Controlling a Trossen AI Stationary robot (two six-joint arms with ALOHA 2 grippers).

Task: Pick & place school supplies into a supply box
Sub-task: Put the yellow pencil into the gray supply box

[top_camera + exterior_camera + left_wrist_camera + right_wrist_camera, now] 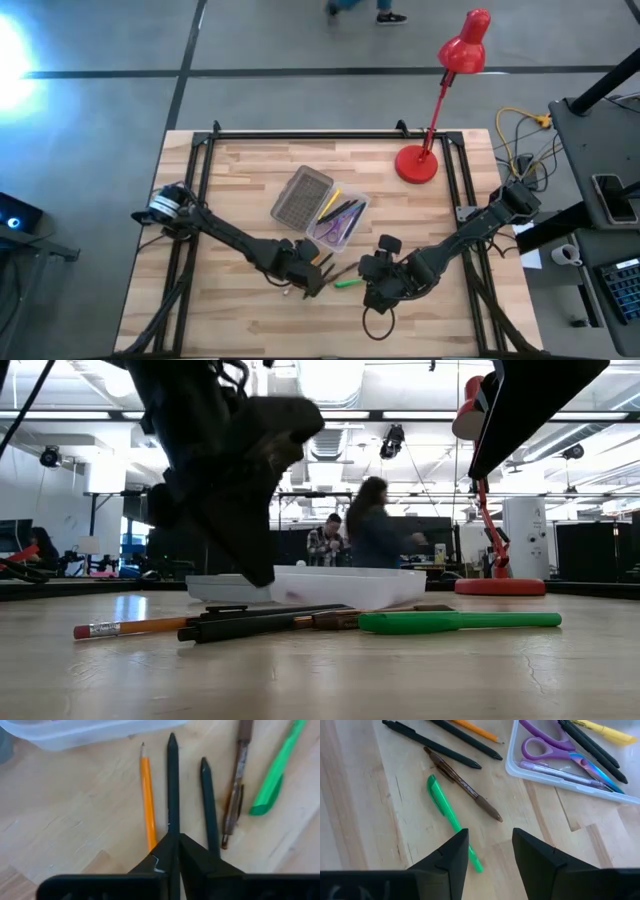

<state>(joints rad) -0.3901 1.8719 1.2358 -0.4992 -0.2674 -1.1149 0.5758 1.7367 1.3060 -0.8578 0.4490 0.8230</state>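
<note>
Several pens lie side by side on the table near the supply box (322, 207). In the left wrist view they are an orange pencil (147, 795), two black pens (209, 805), a brown pen (237, 785) and a green highlighter (274, 775). The box stands open, its grey lid (300, 194) folded back. Its tray (580, 755) holds purple scissors, black pens and a yellow marker. My left gripper (173, 840) is shut on nothing. My right gripper (490, 851) hangs open over the near end of the green highlighter (447, 810) and touches nothing. My left gripper hovers over the middle black pen (172, 815) at the pen's rear end. The fingers lie along the pen, slanting down from the table's near side. The pen's tip (172, 740) points toward the box. The pen lies on the table.
A red desk lamp (440, 100) stands at the table's far right, its base (417, 163) on the wood. A black frame (300, 135) edges the table. Bare wood lies to the left of the box and along the near edge. People move in the room behind.
</note>
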